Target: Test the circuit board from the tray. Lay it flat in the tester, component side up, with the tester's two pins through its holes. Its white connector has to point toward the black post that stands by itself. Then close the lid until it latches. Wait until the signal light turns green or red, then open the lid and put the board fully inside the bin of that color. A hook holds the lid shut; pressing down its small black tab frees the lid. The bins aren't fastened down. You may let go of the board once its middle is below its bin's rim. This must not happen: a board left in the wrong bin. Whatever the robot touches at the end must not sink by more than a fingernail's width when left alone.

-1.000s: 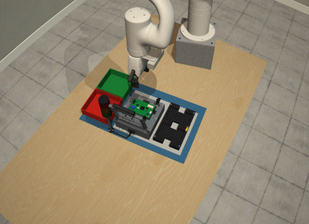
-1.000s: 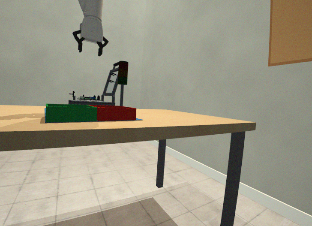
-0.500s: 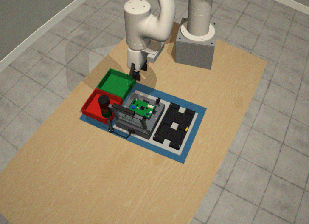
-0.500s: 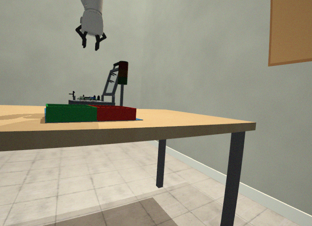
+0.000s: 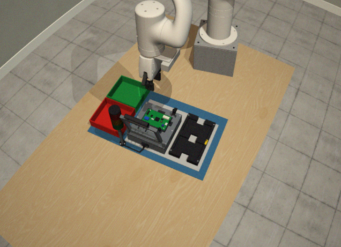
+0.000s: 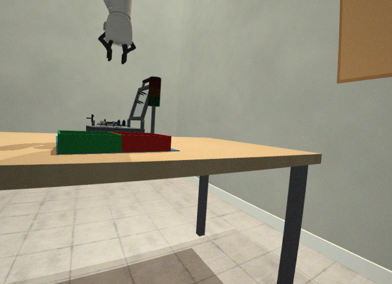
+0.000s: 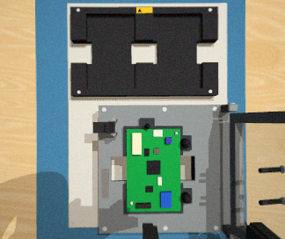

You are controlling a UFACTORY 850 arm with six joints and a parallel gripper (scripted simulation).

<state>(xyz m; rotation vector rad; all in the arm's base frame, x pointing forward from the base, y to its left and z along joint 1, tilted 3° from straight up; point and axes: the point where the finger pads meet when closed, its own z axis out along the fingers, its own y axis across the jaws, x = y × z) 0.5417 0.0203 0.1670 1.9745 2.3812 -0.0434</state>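
The green circuit board (image 5: 157,119) lies flat in the grey tester (image 5: 154,127), component side up; it also shows in the wrist view (image 7: 154,173). Its white connector (image 7: 136,143) sits on the side toward a lone black block (image 7: 104,127). The tester's lid (image 5: 141,125) (image 7: 271,169) stands raised, and its frame and probe pins are at the right of the wrist view. The signal light (image 6: 154,91) looks dark. My gripper (image 6: 116,56) hangs high above the tester, near the green bin's corner in the top view (image 5: 148,84). Its fingers are partly open and hold nothing.
The green bin (image 5: 128,91) and red bin (image 5: 109,117) stand side by side to the left of the tester, both empty. The black tray (image 5: 192,138) lies empty to its right. All rest on a blue mat. The robot's base block (image 5: 214,56) is at the back.
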